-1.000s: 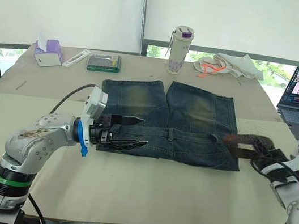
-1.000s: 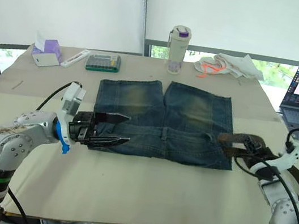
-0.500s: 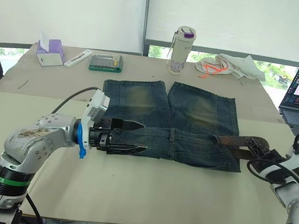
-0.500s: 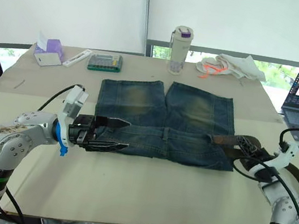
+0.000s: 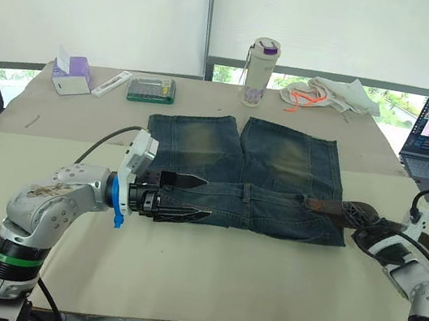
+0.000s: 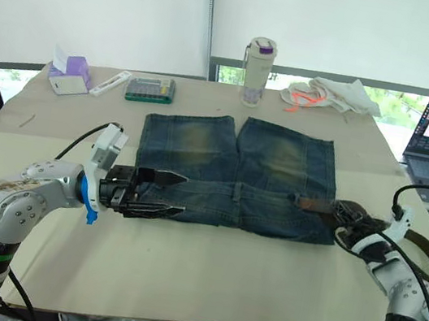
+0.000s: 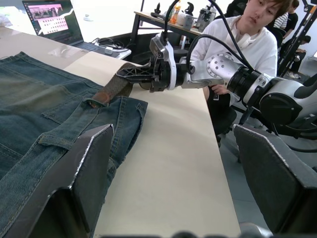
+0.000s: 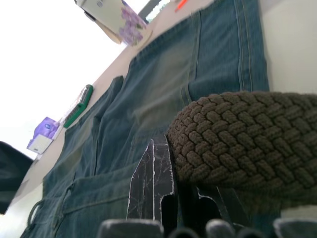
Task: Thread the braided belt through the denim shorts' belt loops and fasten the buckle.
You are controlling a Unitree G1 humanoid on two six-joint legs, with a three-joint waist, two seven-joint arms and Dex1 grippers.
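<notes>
One pair of denim shorts (image 5: 245, 174) lies flat mid-worktop, waistband toward the near edge. One braided belt (image 5: 337, 207) enters that waistband at the shorts' right corner and trails off toward the worktop's right edge. The right gripper (image 6: 349, 224) is clamped on the belt just beside that corner; the right wrist view has the braid wedged against its finger (image 8: 157, 171). The left gripper (image 5: 192, 196) sits at the waistband's left end, two fingers spread apart. One bottle (image 5: 258, 72) stands at the far edge.
</notes>
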